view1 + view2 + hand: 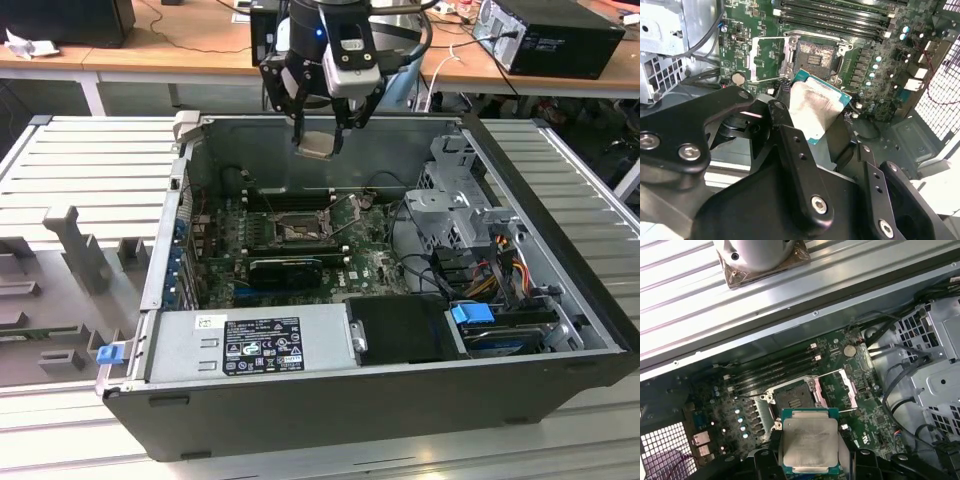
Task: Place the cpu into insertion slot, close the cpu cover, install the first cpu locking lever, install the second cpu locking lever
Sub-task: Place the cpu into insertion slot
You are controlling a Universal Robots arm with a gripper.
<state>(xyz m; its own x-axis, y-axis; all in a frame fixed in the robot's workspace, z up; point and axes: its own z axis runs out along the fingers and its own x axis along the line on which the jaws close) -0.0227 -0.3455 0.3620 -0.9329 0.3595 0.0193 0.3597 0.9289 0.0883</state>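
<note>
One cpu (pixel 316 147) pinched in hand (pixel 319 140), high over case (pixel 400 410), well above insertion slot (pixel 297 230); cpu cover (pixel 818 391) flipped open. Step one in hand; seating likely needs level, square alignment.

Grey ribbed metal work surface (pixel 90 160) spans most of the exterior view. Open black desktop computer case (pixel 350 420) lies on its side directly on it, centre to right of frame. Grey moulded plastic fixture with upright blocks (pixel 60 270) sits on it at left edge, just beside the case. Light wooden bench (pixel 180 58) across top of frame carries flat black box (pixel 70 18) upper left and black tower unit (pixel 560 35) upper right.
</note>
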